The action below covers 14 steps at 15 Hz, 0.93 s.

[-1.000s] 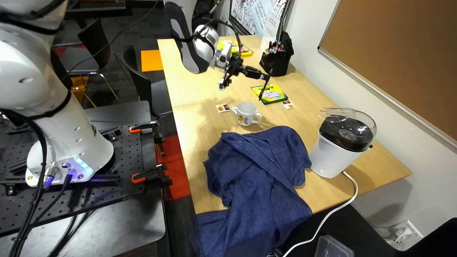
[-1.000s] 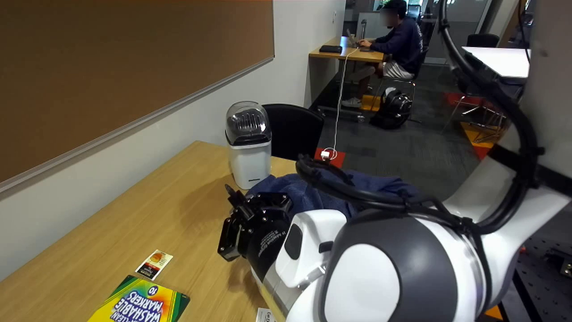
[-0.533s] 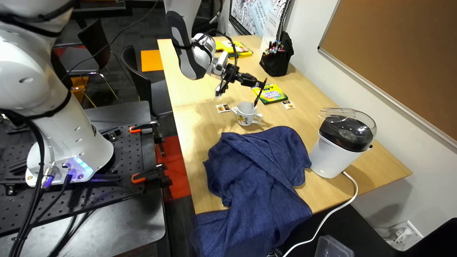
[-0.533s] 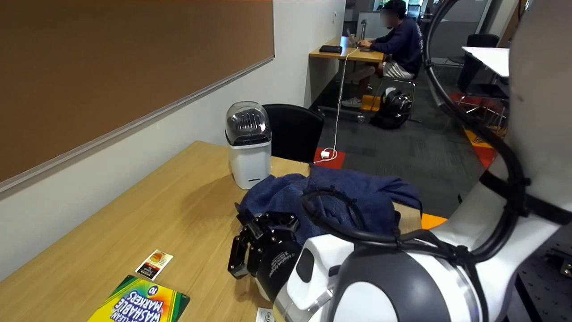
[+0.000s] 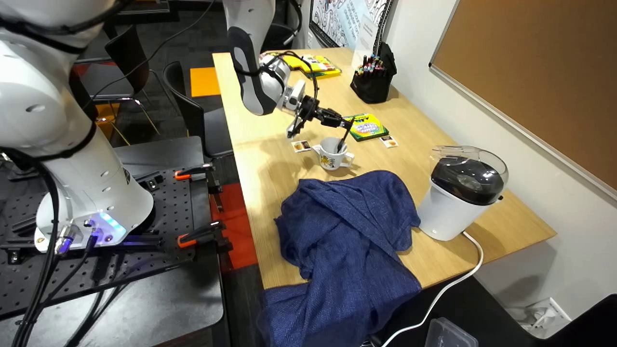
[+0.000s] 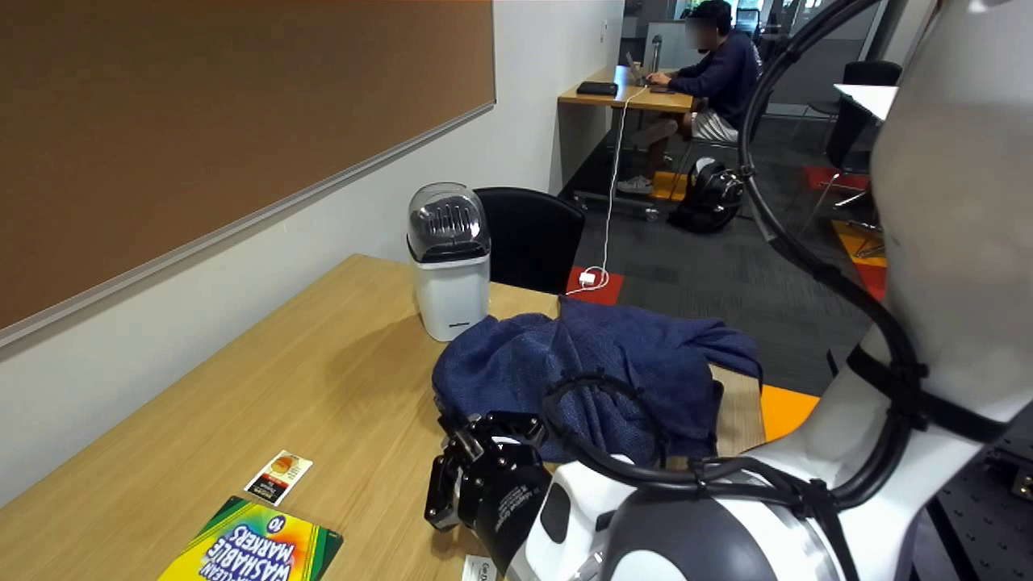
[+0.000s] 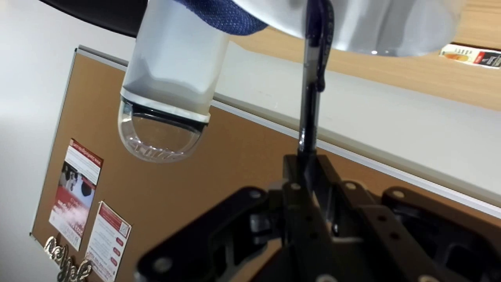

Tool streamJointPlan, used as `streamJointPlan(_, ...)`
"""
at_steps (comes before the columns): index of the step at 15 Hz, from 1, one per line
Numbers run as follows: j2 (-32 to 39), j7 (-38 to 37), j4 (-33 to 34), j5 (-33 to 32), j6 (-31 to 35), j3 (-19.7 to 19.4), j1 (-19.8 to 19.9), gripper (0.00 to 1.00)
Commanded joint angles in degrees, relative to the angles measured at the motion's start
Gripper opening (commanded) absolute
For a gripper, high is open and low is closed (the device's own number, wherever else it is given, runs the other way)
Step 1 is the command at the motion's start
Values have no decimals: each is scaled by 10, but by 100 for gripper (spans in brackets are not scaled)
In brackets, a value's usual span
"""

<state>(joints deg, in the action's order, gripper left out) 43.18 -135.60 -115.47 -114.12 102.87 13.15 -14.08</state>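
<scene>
Wooden counter [image 5: 409, 155] is showing change: claw [image 7: 307, 162], gripping dark pen [image 7: 311, 90], is lowering it, aligning end with cartoon mug [image 5: 329, 162].

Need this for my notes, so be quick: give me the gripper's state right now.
Gripper: closed, holding a dark pen.

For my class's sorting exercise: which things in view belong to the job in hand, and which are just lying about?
Job in hand:
gripper, shut on the pen
mug, the pen's lower end at its mouth

Lying about:
blue cloth
white appliance with a clear lid
marker pack
small printed packets
black pen case
</scene>
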Motion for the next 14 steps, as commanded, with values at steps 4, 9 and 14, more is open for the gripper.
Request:
streamJointPlan(4,26,-7,24,-8,11,11,7,62)
streamJointPlan(9,24,0,25,-7,4,13,2,99)
streamJointPlan(14,-2,3,8,-4,0,22,-3,100)
